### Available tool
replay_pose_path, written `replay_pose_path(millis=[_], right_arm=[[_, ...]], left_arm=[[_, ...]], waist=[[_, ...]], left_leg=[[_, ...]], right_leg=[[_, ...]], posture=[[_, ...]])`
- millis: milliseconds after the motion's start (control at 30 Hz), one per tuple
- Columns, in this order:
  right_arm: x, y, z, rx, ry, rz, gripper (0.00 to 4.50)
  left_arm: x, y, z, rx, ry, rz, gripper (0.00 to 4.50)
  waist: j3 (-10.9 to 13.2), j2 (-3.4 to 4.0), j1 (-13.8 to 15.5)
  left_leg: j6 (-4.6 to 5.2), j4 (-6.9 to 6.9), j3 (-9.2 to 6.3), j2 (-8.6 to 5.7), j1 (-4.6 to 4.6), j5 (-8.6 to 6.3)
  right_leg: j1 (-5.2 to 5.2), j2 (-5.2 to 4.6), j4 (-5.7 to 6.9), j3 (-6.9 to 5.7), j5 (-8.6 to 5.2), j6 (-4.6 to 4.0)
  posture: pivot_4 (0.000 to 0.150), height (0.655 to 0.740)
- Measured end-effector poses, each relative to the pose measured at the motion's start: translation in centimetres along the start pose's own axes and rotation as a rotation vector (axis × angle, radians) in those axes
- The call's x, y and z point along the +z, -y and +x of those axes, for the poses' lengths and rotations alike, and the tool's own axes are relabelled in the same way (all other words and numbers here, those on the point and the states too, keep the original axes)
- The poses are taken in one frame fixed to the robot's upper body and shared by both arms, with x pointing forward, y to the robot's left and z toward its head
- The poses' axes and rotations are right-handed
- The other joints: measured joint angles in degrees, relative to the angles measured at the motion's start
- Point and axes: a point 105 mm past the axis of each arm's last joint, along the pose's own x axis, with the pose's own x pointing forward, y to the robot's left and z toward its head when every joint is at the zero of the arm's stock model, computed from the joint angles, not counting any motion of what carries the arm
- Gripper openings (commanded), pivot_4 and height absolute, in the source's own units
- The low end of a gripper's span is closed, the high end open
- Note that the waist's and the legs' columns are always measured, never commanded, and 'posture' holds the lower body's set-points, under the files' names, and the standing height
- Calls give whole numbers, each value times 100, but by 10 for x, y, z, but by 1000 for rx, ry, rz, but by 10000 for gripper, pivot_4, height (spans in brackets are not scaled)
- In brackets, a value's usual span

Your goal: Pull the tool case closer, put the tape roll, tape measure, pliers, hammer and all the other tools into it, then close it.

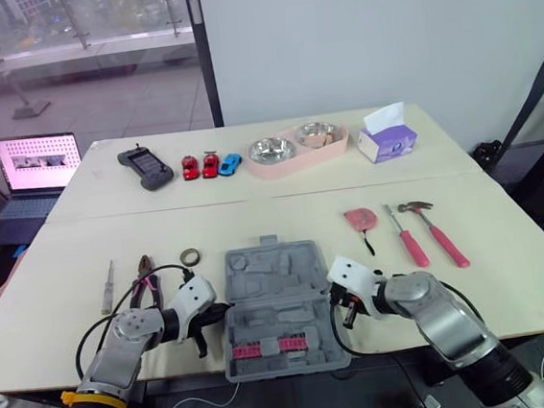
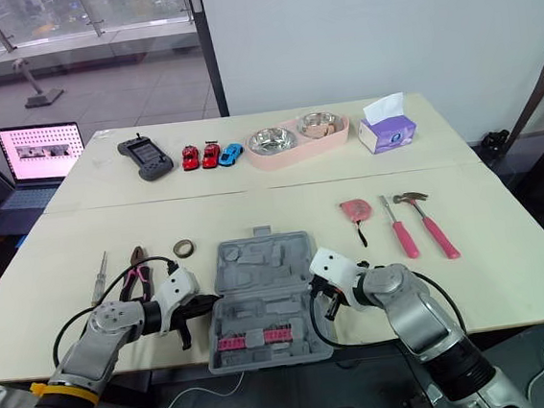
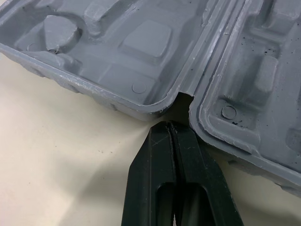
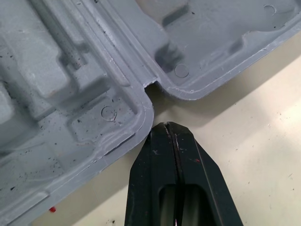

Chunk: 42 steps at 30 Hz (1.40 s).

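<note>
While the left tool point(image 3: 170, 129) and right tool point(image 4: 173, 129), both closed on nothing, flank the open tool case point(image 1: 280, 304) at its hinge notches, pulling it closer seems underway, needing an even draw.

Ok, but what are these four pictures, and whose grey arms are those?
Those arms belong to a robot that walks on legs. The two wide pictures come from camera eyes in its head, looking down at a table. The two close-up pictures come from small cameras on its wrists, looking along each black claw. The left claw and right claw are both pinched shut and hold nothing; each tip is at the hinge notch on its side of the open grey case. Around the case lie pliers, a tape roll, a tape measure, a screwdriver and a hammer. Farther back are toy cars, bowls and a tissue box.
</note>
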Motion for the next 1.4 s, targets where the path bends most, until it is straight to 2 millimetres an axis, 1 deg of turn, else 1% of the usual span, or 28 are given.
replay_pose_path(millis=[233, 667, 1400], right_arm=[[-2, -2, -1, 3, -3, 13, 0], [-8, -7, -9, 13, -25, 30, 0], [-12, -8, -14, 14, -49, 37, 0]], left_arm=[[0, 2, 0, -13, -3, -4, 336], [0, 12, 0, -60, 2, -6, 336], [2, 10, 3, -75, 1, 1, 336]], waist=[[-1, -1, 16], [-1, -1, 107], [-2, 0, 129]], left_leg=[[0, -1, 0, 0, 0, 0], [2, -3, 1, 0, 0, -1], [2, -2, 1, -3, 0, -1]], right_leg=[[0, 0, -2, 0, 0, 0], [2, -2, -9, 0, 0, 0], [4, -5, -12, 0, 0, 0]], posture=[[1500, 7400], [1500, 7400], [1500, 7400]])
